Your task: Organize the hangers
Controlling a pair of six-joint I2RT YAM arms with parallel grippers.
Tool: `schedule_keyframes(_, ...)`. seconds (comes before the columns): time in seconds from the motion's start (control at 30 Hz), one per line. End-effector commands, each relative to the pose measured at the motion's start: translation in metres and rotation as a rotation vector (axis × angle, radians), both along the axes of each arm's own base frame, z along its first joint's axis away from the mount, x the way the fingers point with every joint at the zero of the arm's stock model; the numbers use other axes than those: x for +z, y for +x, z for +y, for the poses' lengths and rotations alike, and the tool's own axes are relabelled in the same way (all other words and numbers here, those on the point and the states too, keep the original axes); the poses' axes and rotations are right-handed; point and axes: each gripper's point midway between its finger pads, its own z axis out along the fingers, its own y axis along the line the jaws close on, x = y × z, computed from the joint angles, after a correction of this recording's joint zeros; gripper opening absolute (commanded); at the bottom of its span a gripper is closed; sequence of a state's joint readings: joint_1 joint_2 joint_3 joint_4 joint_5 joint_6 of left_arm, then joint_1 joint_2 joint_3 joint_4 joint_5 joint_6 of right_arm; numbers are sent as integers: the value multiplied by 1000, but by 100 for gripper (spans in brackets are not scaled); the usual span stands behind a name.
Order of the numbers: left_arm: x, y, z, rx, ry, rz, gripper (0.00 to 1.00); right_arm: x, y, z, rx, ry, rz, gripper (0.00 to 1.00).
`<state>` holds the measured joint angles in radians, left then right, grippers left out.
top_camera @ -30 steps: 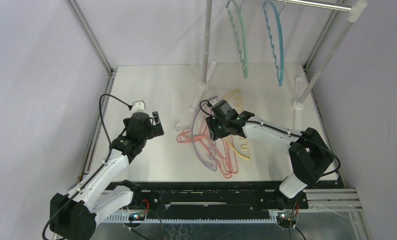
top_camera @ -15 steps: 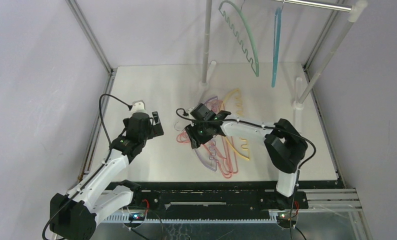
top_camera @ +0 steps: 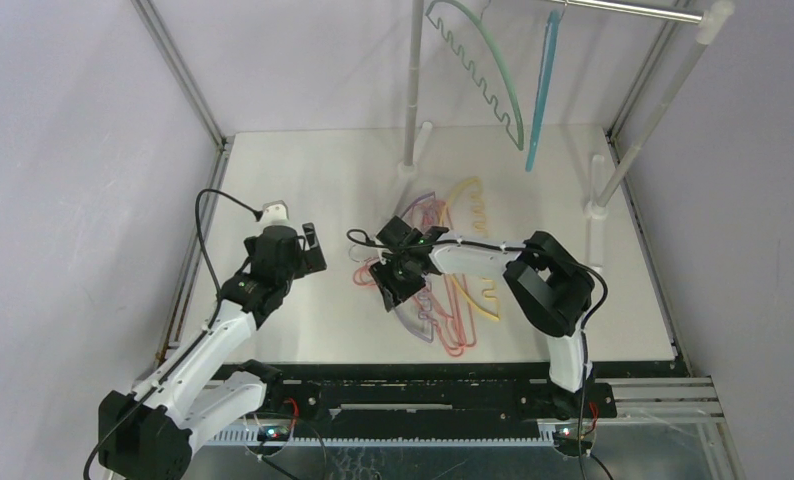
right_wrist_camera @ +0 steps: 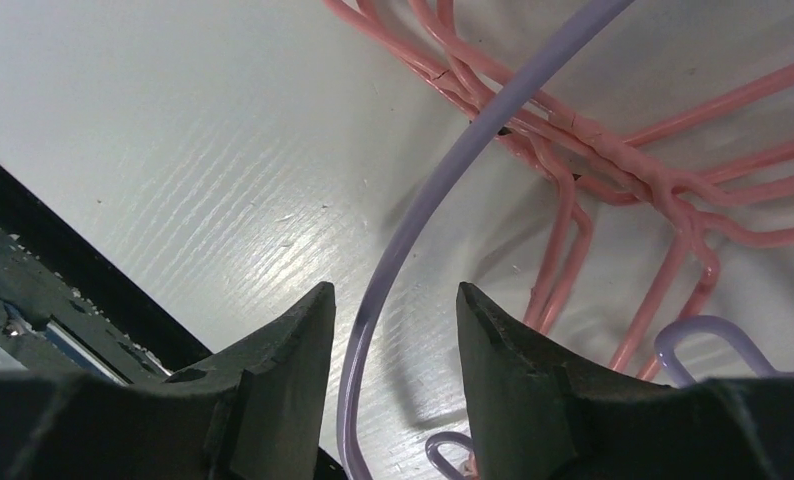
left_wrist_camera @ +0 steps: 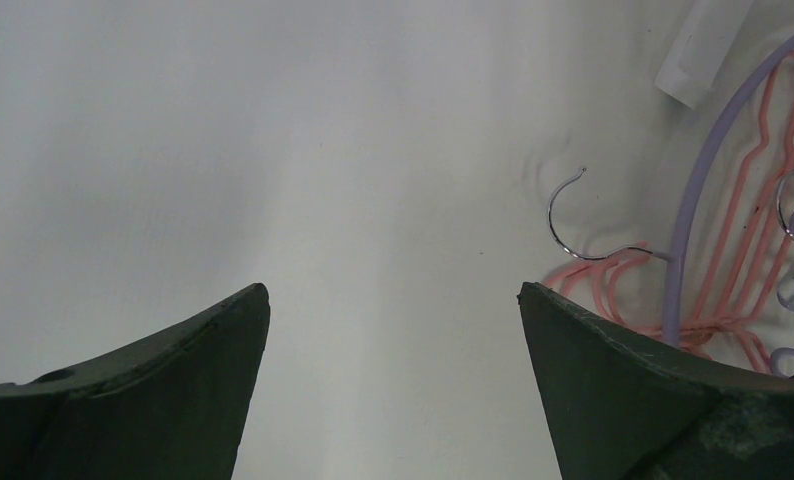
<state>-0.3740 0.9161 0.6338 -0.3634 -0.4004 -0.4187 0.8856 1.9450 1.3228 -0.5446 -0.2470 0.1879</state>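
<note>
A pile of hangers lies mid-table: a purple one [top_camera: 409, 322], pink ones [top_camera: 455, 338] and a yellow one [top_camera: 470, 190]. A teal hanger [top_camera: 485, 72] and a blue hanger [top_camera: 539, 90] hang from the silver rail [top_camera: 628, 10]. My right gripper [top_camera: 391, 285] is low over the pile's left side. In the right wrist view the gripper [right_wrist_camera: 395, 300] is open and the purple hanger's arm [right_wrist_camera: 451, 165] runs between the jaws, with pink hangers [right_wrist_camera: 623, 165] just beyond. My left gripper [top_camera: 313, 250] is open and empty [left_wrist_camera: 393, 300], left of the pile; the purple hanger [left_wrist_camera: 693, 190] shows at its right.
The rail's white poles stand on the table at the back [top_camera: 410, 150] and the right [top_camera: 598, 200]. A pole foot [left_wrist_camera: 698, 50] shows in the left wrist view. Metal frame bars run along the table's left and right edges.
My right gripper has moved left and down across the pile onto the purple hanger's left arm. The two hanging hangers have swung round on the rail. The left arm has barely moved.
</note>
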Motion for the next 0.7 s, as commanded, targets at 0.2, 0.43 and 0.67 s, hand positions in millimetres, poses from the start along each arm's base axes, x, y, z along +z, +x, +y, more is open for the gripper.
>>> schedule_keyframes(0.2,-10,-5,5,25,10,9,99,-8,1,16,13,-26,-25,51)
schedule_keyframes(0.43,-4,-4,4,17,11,0,99,-5,-1,20,-1,-12,-16,1)
schedule_keyframes(0.67,3,-3,4,9,12,-17,99,67,5,28,-12,147,-61,0)
